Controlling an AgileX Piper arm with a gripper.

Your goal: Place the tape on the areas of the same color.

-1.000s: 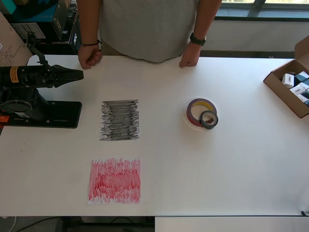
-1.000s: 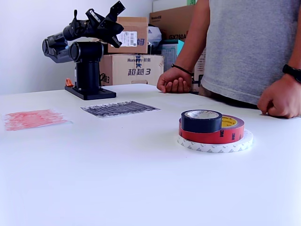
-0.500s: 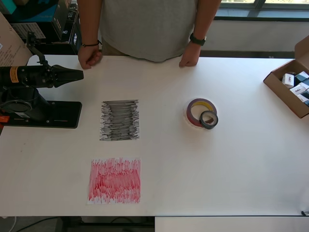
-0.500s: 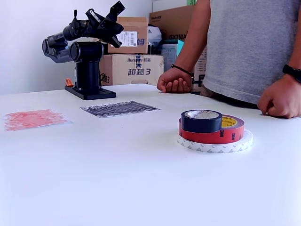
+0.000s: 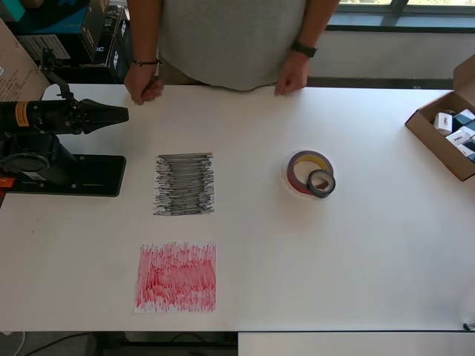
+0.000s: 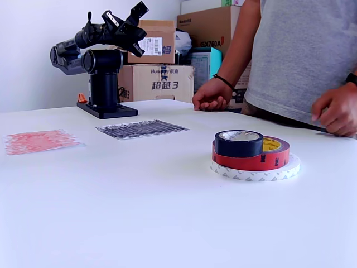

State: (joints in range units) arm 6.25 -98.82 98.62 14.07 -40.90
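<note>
- The gripper (image 5: 119,115) sits folded above the arm's black base (image 5: 82,176) at the overhead view's far left, well apart from the black patch (image 5: 184,184); whether its jaws are parted or closed I cannot tell.
- The black patch — a rectangle of dense dark scribble — lies just right of that base.
- The red patch (image 5: 177,277), scribbled pinkish red, lies near the black patch, toward the table's near edge.
- Well to the right of the black patch stands a stack of three rolls: the white tape (image 6: 256,170) at the bottom, broad and flat; the dark-red tape (image 6: 268,156) with a yellowish core on it; the small black tape (image 6: 239,143) on top — offset toward one rim.
- A cardboard box (image 5: 445,133) sits at the far right.
</note>
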